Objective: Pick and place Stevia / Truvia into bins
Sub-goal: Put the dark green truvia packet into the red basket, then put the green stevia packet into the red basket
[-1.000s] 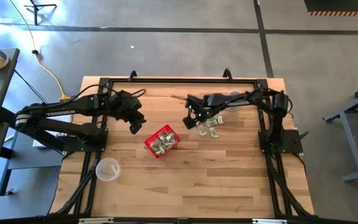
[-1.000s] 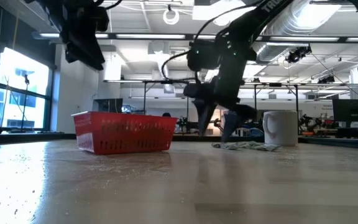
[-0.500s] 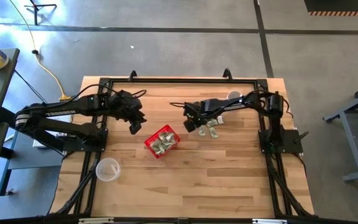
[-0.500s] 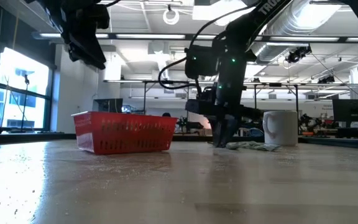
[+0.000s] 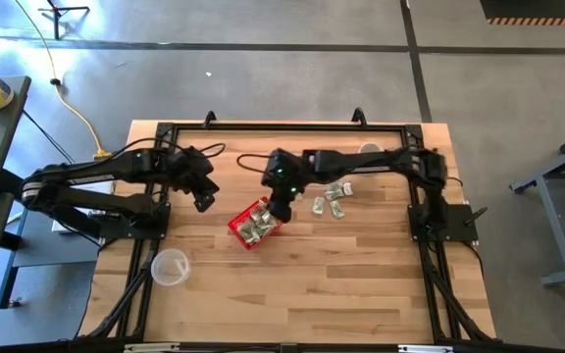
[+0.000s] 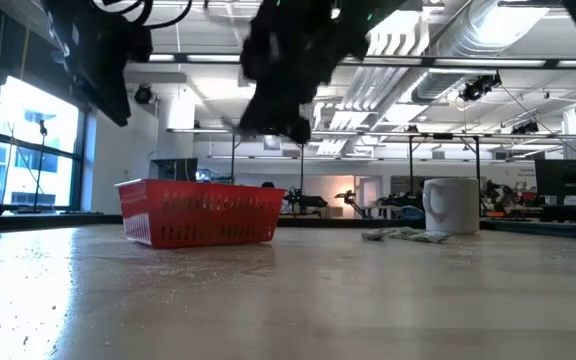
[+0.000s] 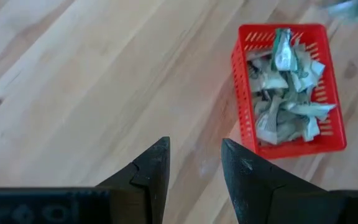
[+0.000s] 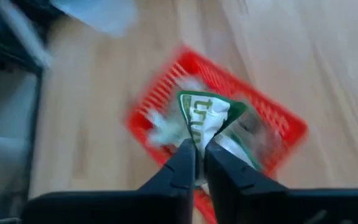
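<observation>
Right claw (image 8: 196,163) shifted from loose sachets (image 5: 329,201) to above basket (image 5: 255,224), clamped on one sachet (image 8: 205,121). Left claw (image 7: 194,165) apart, idle beside basket. Transport step in hand; next: opening over basket, dropping sachet in.

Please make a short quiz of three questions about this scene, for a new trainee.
1. True or false: the right gripper holds a sachet above the red basket.
2. Where are the loose sachets? A) on the table beside the basket B) in the clear cup
3. Fill in: the left gripper is ___ and holds nothing.

Key: 1 true; 2 A; 3 open.
</observation>
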Controlling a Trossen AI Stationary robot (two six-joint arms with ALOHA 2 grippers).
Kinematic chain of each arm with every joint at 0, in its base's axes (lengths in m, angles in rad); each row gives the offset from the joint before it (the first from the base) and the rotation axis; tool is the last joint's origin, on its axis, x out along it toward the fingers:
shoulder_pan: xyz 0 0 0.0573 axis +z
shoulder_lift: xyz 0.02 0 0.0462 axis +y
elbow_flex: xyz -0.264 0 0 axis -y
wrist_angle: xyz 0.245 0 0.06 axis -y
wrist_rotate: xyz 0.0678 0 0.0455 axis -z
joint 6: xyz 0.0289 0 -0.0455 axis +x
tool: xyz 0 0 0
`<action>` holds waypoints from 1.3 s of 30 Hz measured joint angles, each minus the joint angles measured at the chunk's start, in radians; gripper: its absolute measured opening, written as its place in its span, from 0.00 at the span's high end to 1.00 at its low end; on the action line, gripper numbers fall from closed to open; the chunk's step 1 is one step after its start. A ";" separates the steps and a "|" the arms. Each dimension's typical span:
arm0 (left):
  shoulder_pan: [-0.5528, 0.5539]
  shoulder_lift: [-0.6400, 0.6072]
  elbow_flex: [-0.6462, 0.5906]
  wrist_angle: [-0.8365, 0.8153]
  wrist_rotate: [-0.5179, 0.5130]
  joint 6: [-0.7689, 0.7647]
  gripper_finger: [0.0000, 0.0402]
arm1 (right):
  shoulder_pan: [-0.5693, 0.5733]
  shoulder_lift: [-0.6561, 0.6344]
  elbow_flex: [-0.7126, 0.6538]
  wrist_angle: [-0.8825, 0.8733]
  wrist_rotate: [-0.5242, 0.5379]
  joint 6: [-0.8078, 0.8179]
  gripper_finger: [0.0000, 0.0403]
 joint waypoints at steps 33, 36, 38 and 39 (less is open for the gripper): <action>-0.008 0.025 0.001 0.077 0.046 -0.077 0.55 | 0.007 0.009 -0.263 -0.340 0.495 0.709 0.31; -0.008 0.025 0.001 0.076 0.045 -0.077 0.55 | 0.008 0.015 -0.317 -0.309 0.481 0.740 0.42; -0.008 0.025 0.001 0.075 0.044 -0.077 0.55 | 0.007 0.014 -0.356 -0.279 0.467 0.763 0.51; -0.008 0.025 0.001 0.075 0.044 -0.076 0.55 | 0.007 0.012 -0.366 -0.270 0.452 0.764 0.57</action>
